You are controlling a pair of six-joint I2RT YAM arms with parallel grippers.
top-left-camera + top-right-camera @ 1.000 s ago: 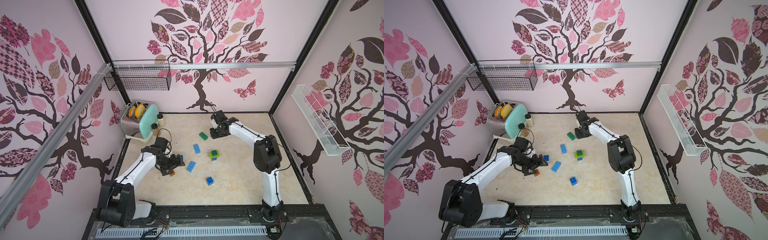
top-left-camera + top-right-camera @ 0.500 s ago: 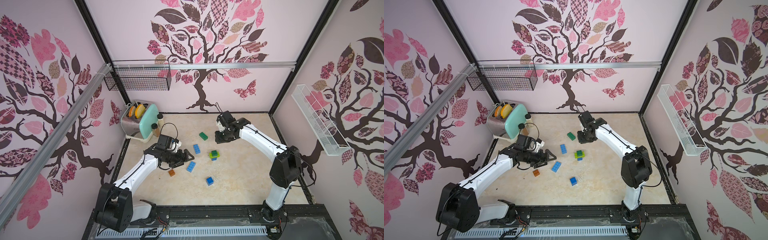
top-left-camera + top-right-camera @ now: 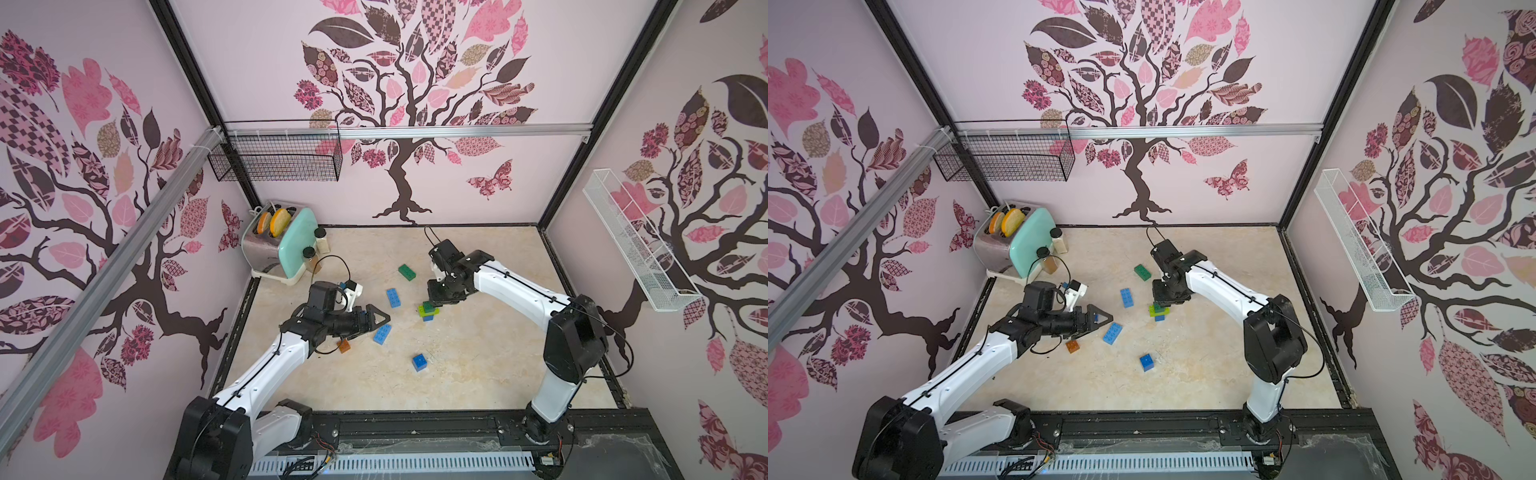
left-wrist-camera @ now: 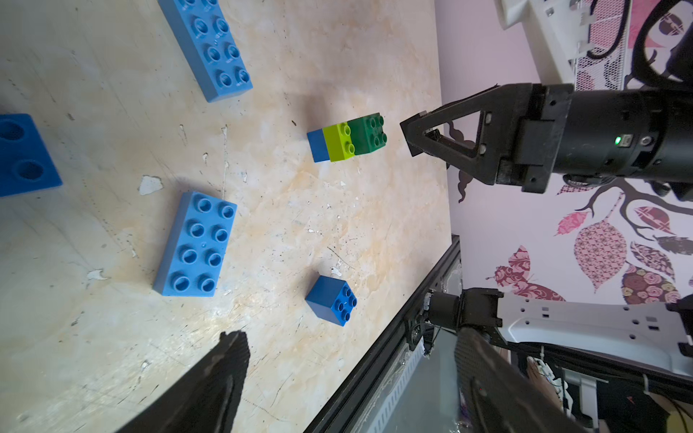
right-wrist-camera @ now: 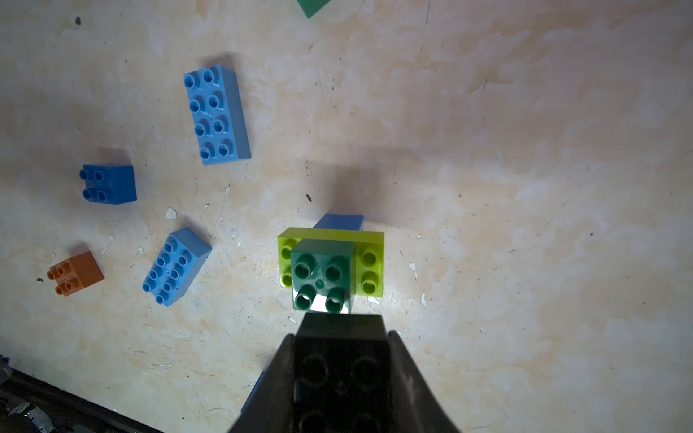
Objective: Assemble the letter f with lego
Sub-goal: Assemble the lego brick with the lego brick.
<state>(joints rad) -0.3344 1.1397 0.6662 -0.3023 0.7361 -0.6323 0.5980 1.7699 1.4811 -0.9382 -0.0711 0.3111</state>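
Observation:
A small stack of lego (image 3: 428,311) (image 3: 1159,312) stands mid-table: a blue brick (image 5: 339,221) at the bottom, a lime brick (image 5: 369,262) on it, a dark green brick (image 5: 322,273) on top. My right gripper (image 3: 436,300) (image 3: 1163,302) (image 5: 341,337) hangs just above the stack, shut on a black brick (image 5: 341,367), with a small gap to the green studs in the left wrist view. My left gripper (image 3: 380,320) (image 3: 1102,320) (image 4: 348,375) is open and empty, raised beside a light blue oblong brick (image 3: 382,333) (image 4: 197,243).
Loose bricks lie around: a second light blue oblong (image 3: 393,298), a dark green oblong (image 3: 407,272), a blue square (image 3: 420,362), another blue square (image 5: 108,183), a brown one (image 3: 344,345). A toaster (image 3: 278,245) with two jars stands at the back left.
The right gripper has carried the black brick from the back of the table forward to over the stack. The left arm has lifted off the brown brick and swung right.

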